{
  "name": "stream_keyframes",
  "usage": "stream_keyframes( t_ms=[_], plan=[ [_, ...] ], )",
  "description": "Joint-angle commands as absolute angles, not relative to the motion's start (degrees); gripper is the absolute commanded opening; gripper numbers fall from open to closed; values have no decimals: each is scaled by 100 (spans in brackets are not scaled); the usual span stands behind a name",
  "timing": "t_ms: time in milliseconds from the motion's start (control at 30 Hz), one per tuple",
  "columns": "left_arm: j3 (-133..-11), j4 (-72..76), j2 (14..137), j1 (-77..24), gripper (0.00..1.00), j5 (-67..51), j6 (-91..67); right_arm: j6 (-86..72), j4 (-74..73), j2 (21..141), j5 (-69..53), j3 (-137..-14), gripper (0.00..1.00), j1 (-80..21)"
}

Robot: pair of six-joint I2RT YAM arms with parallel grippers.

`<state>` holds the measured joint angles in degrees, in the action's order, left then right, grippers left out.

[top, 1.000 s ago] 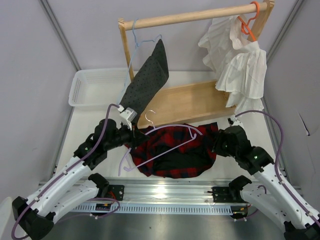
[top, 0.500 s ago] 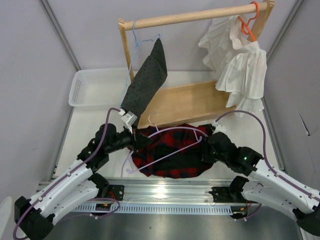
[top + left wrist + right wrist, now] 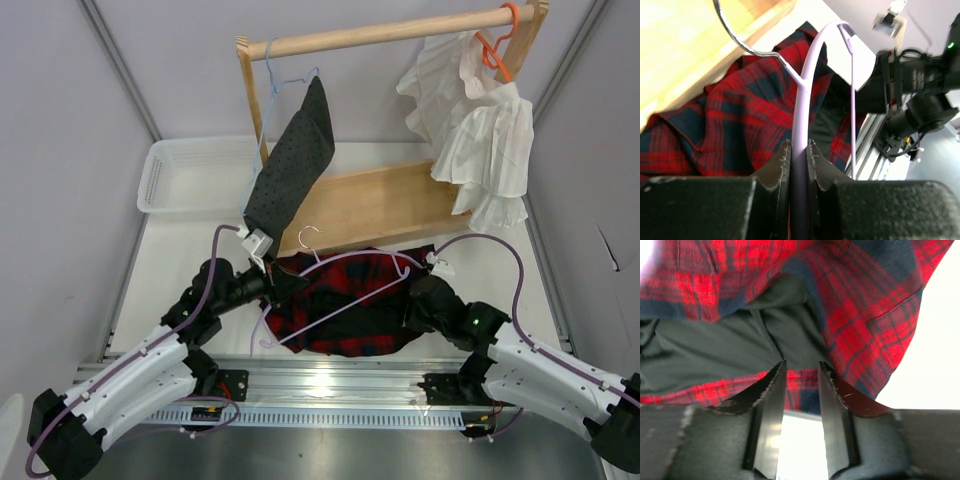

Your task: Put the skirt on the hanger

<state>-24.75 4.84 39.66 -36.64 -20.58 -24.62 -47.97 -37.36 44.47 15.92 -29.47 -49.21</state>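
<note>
The red-and-navy plaid skirt [image 3: 345, 300] lies crumpled on the table in front of the wooden rack, its black lining [image 3: 730, 345] showing at the right. The lilac hanger [image 3: 340, 292] lies slanted over it, silver hook [image 3: 308, 236] toward the rack. My left gripper [image 3: 284, 283] is shut on one hanger arm [image 3: 807, 85], which runs straight out between the fingers [image 3: 782, 157] above the skirt [image 3: 730, 115]. My right gripper [image 3: 414, 300] is at the skirt's right edge. Its jaws [image 3: 801, 371] stand open, and the plaid hem [image 3: 800, 382] lies just past the tips.
A wooden rack with a top rod [image 3: 390, 34] and base board [image 3: 380, 205] stands behind. A dark grey speckled garment [image 3: 292, 165] hangs from a light blue hanger [image 3: 270, 70], a white ruffled garment [image 3: 475, 130] from an orange one [image 3: 497, 45]. White basket [image 3: 190, 175] back left; metal rail [image 3: 330, 385] in front.
My right arm has swung left and lower, up to the skirt's right edge, and its jaws have parted a little. My left gripper has carried the hanger slightly right.
</note>
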Motion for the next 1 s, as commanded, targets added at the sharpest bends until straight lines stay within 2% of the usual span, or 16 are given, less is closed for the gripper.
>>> stream_keyframes(
  t_ms=[0,267,967],
  plan=[
    [-2233,1282,3762,-3840,0,-1732,-2636,-4948,-3367,4254,2065,-2839,39,-4904],
    [-1916,1775,3709,-4139,0,-1231,-2567,-4834,-3015,4192,2232,-2611,38,-4773],
    [-2022,1371,3551,-4236,0,-686,-2514,-4720,-2311,4140,2171,-2030,33,-4439]
  ],
)
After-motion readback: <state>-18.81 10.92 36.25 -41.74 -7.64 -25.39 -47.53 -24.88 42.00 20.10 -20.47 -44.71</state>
